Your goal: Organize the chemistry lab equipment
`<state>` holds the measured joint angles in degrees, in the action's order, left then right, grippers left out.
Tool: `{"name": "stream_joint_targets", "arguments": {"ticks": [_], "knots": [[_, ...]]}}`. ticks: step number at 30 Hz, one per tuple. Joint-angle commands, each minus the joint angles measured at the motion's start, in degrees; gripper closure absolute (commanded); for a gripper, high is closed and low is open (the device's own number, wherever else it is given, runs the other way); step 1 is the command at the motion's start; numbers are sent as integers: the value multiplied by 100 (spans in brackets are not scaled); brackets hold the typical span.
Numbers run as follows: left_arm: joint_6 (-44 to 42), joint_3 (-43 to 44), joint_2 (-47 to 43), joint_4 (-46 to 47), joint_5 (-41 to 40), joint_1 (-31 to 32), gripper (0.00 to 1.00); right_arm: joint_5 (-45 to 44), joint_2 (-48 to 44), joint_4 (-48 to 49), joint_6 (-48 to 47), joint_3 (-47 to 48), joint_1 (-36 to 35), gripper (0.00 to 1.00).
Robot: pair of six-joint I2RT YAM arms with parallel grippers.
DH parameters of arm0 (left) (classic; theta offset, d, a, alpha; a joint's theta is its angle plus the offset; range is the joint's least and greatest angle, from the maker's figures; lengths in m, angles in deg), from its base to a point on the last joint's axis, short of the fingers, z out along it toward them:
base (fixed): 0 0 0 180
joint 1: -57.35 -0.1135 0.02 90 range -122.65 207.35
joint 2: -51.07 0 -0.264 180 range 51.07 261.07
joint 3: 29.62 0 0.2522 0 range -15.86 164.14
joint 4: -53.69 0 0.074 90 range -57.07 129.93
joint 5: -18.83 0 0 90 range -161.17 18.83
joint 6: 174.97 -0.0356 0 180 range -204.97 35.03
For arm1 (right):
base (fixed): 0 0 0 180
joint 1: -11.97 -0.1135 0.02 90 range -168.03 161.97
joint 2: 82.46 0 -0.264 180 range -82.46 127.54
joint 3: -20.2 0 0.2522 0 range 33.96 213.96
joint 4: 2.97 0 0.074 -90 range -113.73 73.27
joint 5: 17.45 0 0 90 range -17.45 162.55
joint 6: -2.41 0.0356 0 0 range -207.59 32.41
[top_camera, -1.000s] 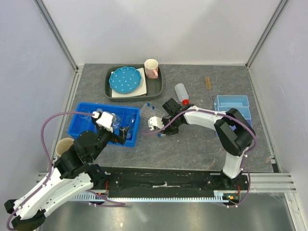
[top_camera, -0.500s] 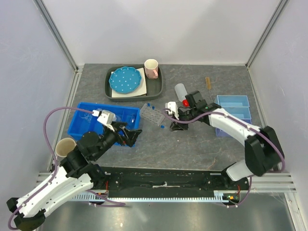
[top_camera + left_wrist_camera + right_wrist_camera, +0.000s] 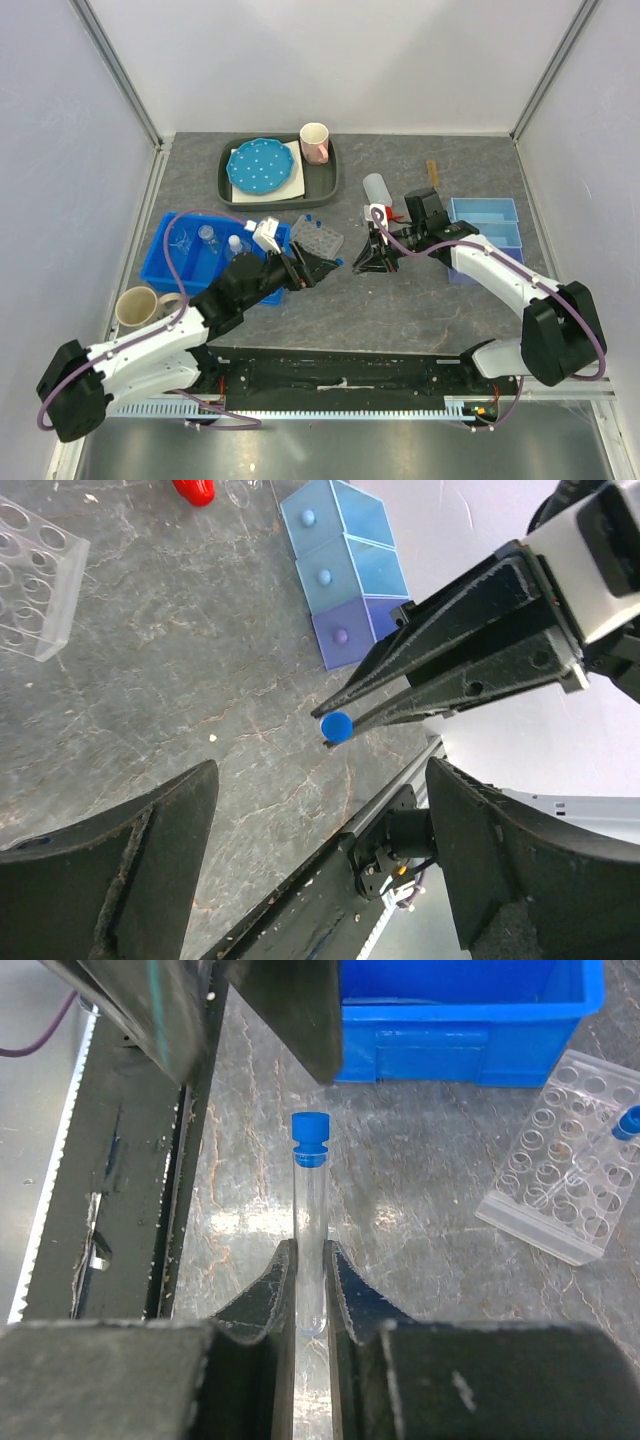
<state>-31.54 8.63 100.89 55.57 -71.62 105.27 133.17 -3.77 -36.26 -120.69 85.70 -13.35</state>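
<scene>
My right gripper (image 3: 311, 1265) is shut on a clear blue-capped tube (image 3: 310, 1210), held above the grey table just right of the clear tube rack (image 3: 318, 240). The rack (image 3: 560, 1200) holds another blue-capped tube (image 3: 625, 1125). My left gripper (image 3: 322, 266) is open and empty, high over the table at the rack's near side, facing the right gripper (image 3: 362, 265). In the left wrist view the held tube's blue cap (image 3: 335, 726) shows between the right fingers. The white red-nozzled squeeze bottle (image 3: 378, 192) lies behind the right gripper. A thin brown stick (image 3: 433, 175) lies at the back right.
A blue bin (image 3: 170, 262) with small glassware sits at the left. A light-blue compartment tray (image 3: 485, 225) is on the right. The grey tray (image 3: 225, 190) at the back holds a dotted plate and a mug (image 3: 315, 142). A beige mug (image 3: 133, 305) stands near left.
My left gripper swung right from over the blue bin to the rack's near side. My right gripper lifted the tube.
</scene>
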Motion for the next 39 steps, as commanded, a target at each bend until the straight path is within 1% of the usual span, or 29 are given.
{"name": "stream_joint_targets", "arguments": {"ticks": [1,3,6,7,9,10,12,14,15,16,17,18,20,21,23,24,29,32,33,35,39], "knots": [[476,459,580,695,343,-20,14,530,-223,265,67,-59,36,86],[510,495,853,800,379,-28,18,574,-223,318,111,-77,36,86],[563,530,1142,1037,449,-20,26,583,-206,371,155,-103,45,85],[572,565,1222,1072,493,-28,32,591,-206,380,155,-103,45,85],[572,618,1424,1108,589,-20,37,600,-188,397,172,-112,45,86],[572,679,1486,1134,625,-20,41,591,-171,406,173,-112,45,85],[555,767,1644,1126,695,-20,45,565,-162,415,173,-121,45,85],[537,820,1723,1117,765,-20,46,548,-127,424,173,-130,45,85],[493,847,1750,1073,809,-20,48,547,-118,424,164,-130,45,85],[458,969,1811,821,792,-20,52,530,-109,424,155,-130,45,85],[388,1039,1829,696,792,-20,53,530,-100,432,155,-138,45,85],[335,1171,1855,599,774,-20,58,512,-74,432,155,-147,45,85],[230,1268,1917,354,766,-20,62,503,-56,432,155,-138,45,85],[195,1356,1943,256,774,-20,66,495,-56,432,155,-138,45,85],[89,1462,1996,2,774,-11,70,477,-39,432,155,-147,45,85],[63,1558,2031,-95,827,-11,75,468,-39,432,155,-147,54,85],[-174,1813,2110,-553,941,-11,76,433,-38,441,146,-156,45,85],[-324,1936,2119,-772,976,-11,72,424,-21,441,146,-147,62,85],[-350,1971,2128,-860,994,-11,69,433,-21,441,155,-147,71,84],[-421,1998,2137,-896,1020,-11,66,433,-21,441,155,-147,80,84],[-465,2033,2189,-957,1126,-11,65,424,-12,441,155,-147,98,85]]}}
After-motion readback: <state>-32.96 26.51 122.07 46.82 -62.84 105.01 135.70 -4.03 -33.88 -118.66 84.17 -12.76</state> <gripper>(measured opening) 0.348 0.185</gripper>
